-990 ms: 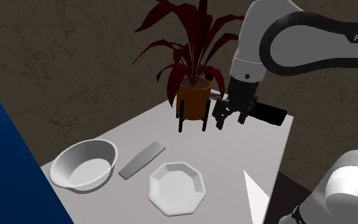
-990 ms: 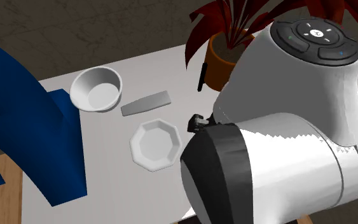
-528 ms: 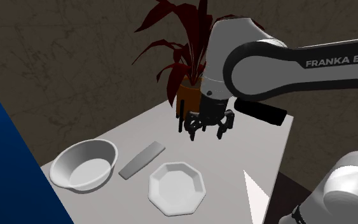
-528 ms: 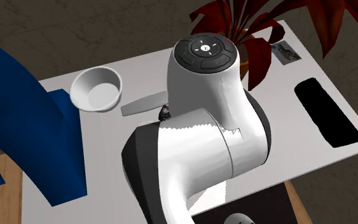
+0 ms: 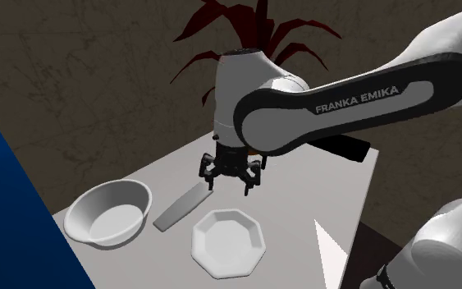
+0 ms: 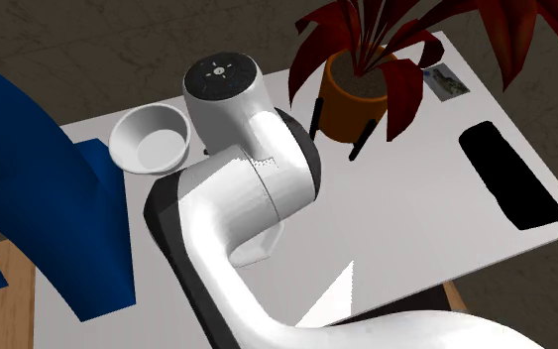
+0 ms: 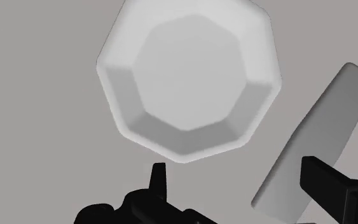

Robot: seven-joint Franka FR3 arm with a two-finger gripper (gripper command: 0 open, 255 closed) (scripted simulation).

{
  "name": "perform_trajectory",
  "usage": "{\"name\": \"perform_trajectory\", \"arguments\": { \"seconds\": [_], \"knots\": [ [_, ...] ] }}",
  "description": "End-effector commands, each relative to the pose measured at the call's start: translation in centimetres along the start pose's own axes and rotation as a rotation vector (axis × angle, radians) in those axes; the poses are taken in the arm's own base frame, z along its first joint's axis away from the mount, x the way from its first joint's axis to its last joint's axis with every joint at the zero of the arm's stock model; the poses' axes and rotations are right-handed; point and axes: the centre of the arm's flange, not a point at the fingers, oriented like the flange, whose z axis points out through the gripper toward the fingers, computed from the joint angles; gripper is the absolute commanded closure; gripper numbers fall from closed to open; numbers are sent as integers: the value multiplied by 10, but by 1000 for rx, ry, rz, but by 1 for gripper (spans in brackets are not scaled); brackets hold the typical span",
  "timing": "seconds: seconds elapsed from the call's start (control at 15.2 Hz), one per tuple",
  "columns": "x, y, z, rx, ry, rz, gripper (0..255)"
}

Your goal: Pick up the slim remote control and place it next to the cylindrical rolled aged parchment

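1. Remote control [image 5: 182, 205]: a slim, plain grey slab lying flat on the worktop [image 5: 303, 205], between the round bowl [image 5: 107, 212] and the octagonal dish [image 5: 229, 240]. Nothing touches it.
2. The pincer [image 5: 230, 182] hangs above the worktop, just beside the slab's end nearer the potted plant [image 6: 356, 89]. Its fingers are spread apart and hold nothing.
3. By my reading, the step in hand is the approach to the grasp. The pick-up has not begun and the carry is all to come.
4. In the wrist view the remote [image 7: 317, 133] runs slantwise, with its near end tucked against one finger. The middle of the pincer [image 7: 242, 184] points at bare worktop beside the dish [image 7: 187, 76].
5. The next move likely calls for three things:
   - a sideways shift to centre over the slab;
   - a turn of the wrist so the fingers straddle its narrow width;
   - a straight descent before closing.
6. I cannot tell which thing is the parchment, since nothing here plainly reads as a roll. A flat black slab [image 6: 512, 176] lies well apart, beyond the plant.
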Motion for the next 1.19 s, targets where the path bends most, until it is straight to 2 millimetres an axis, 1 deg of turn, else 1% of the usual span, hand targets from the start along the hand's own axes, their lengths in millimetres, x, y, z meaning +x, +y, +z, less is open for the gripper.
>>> {"name": "perform_trajectory", "arguments": {
  "seconds": [0.0, 0.33, 0.66, 0.73, 1.12],
  "knots": [
    [-2, -22, 19, 0, 1, 86, 0],
    [7, -80, 51, -6, 9, 276, 0],
    [26, -134, 84, -13, 16, 466, 0],
    [30, -143, 90, -14, 17, 496, 0],
    [31, -142, 121, -14, 17, 496, 0]
  ]
}}
